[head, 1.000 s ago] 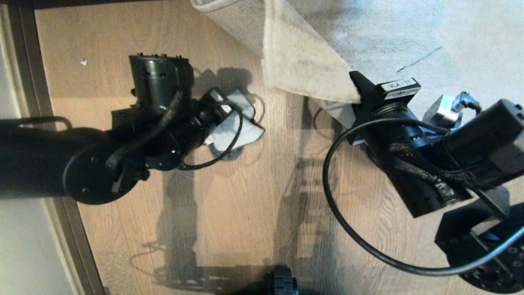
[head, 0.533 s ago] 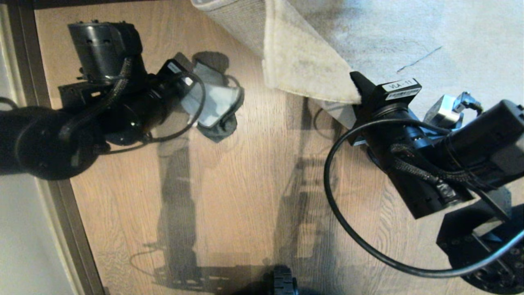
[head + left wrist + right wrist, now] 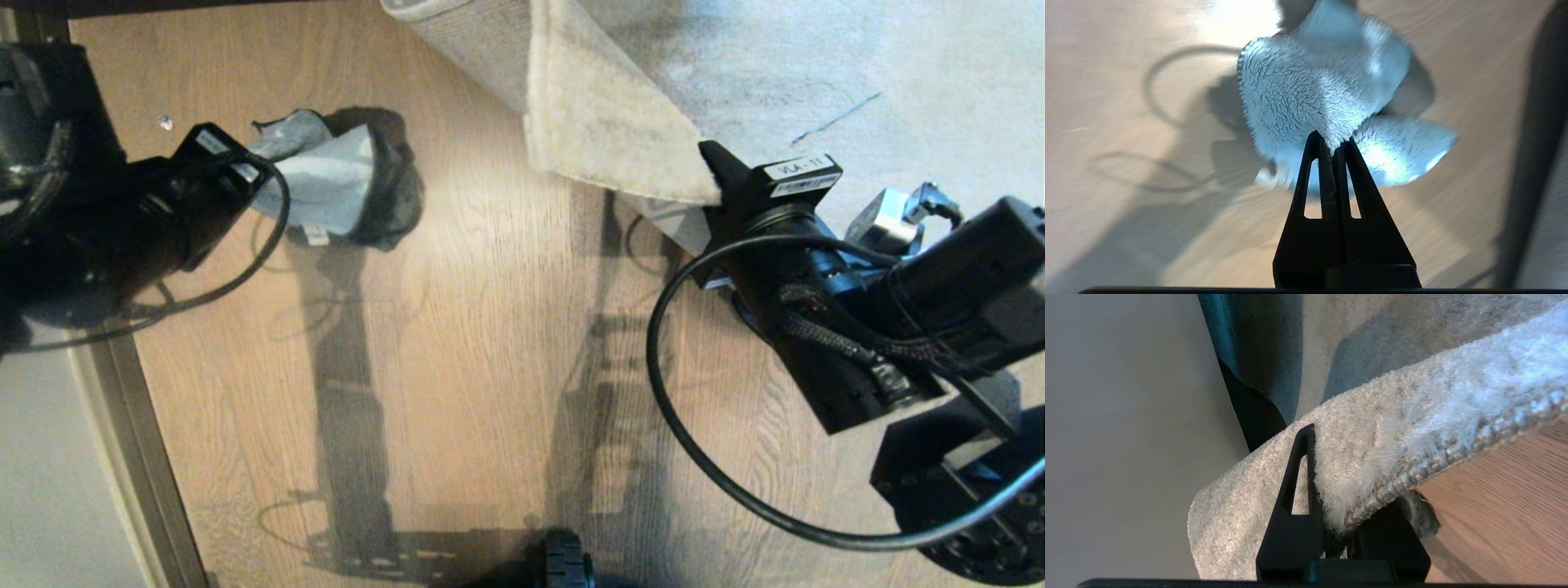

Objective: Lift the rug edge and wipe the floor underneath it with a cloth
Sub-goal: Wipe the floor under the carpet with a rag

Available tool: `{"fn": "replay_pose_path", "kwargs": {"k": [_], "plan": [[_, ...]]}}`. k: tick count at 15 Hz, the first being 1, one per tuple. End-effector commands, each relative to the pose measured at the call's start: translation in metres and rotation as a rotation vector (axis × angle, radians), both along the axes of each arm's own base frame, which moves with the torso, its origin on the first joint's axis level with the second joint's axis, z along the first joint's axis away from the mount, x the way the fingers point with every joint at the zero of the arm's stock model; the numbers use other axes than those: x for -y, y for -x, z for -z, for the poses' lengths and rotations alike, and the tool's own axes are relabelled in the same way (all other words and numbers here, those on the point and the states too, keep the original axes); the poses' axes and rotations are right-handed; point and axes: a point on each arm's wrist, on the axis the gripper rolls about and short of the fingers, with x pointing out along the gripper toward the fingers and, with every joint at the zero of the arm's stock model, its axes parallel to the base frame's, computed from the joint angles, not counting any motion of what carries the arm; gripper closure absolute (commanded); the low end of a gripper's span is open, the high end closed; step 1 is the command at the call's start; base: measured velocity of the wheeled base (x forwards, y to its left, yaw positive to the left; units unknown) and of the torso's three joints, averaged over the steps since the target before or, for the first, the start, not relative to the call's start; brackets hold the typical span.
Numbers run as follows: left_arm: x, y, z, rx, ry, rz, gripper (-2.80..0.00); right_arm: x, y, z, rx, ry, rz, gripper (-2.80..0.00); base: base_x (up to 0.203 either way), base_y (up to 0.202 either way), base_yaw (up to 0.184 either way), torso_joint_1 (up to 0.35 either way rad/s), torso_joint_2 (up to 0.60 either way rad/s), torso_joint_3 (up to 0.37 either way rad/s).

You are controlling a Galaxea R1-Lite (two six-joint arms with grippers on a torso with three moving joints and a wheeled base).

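- Head view: the left gripper (image 3: 245, 175) is out over the floor (image 3: 457, 343) near the dark baseboard strip (image 3: 139, 425) along the floor's left edge, its arm coming in from that side.
- The cloth (image 3: 326, 184) hangs bunched from the left gripper's tip, pale grey-blue with a darker fold on its far side, casting a shadow on the planks.
- The rug edge (image 3: 604, 139) is lifted and folded back near the far edge of the visible floor, showing its woven backing to the left of the pale pile.
- The right gripper (image 3: 712, 192) sits at the corner of that raised flap, well apart from the cloth, with a black cable (image 3: 661, 384) looping from its arm across the floor.
- Left wrist view: the left gripper (image 3: 1333, 147) has its two black fingers (image 3: 1314, 163) pressed together on a pinch of the cloth (image 3: 1314, 85), which fans out fluffy beyond them over the floor (image 3: 1126, 102).
- Right wrist view: the right gripper (image 3: 1331, 506) is clamped on the rug edge (image 3: 1392, 457), one finger lying on the pile, the other under the woven border.
- The floor (image 3: 1506, 506) shows bare below the raised rug edge.
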Motion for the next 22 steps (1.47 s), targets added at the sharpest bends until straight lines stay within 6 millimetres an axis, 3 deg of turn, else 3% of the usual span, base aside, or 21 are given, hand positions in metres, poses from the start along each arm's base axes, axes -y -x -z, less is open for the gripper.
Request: {"fn": "replay_pose_path", "kwargs": {"k": [1,7,12,16,22], "plan": [[-0.016,0.040,0.005,0.012,-0.010,-0.014,0.00,0.001,0.002,-0.005,0.038,-0.042,-0.008,0.00,0.000,0.000,0.000,0.000,0.00,0.000],[-0.028,0.100,0.060,-0.111,-0.151,0.046,0.00,0.001,0.002,-0.009,0.055,-0.044,-0.025,0.00,0.000,0.000,0.000,0.000,0.00,0.000],[-0.002,0.124,0.101,-0.217,-0.245,0.280,0.00,-0.001,0.000,-0.006,0.046,-0.040,-0.026,0.00,0.000,0.000,0.000,0.000,0.00,0.000],[0.031,0.101,0.116,-0.314,-0.291,0.367,0.00,-0.002,-0.001,-0.004,0.042,-0.036,-0.026,0.00,0.000,0.000,0.000,0.000,0.00,0.000],[0.110,0.051,0.098,-0.276,-0.236,0.474,0.00,-0.003,-0.002,-0.002,0.037,-0.028,-0.023,0.00,0.000,0.000,0.000,0.000,0.00,0.000]]}}
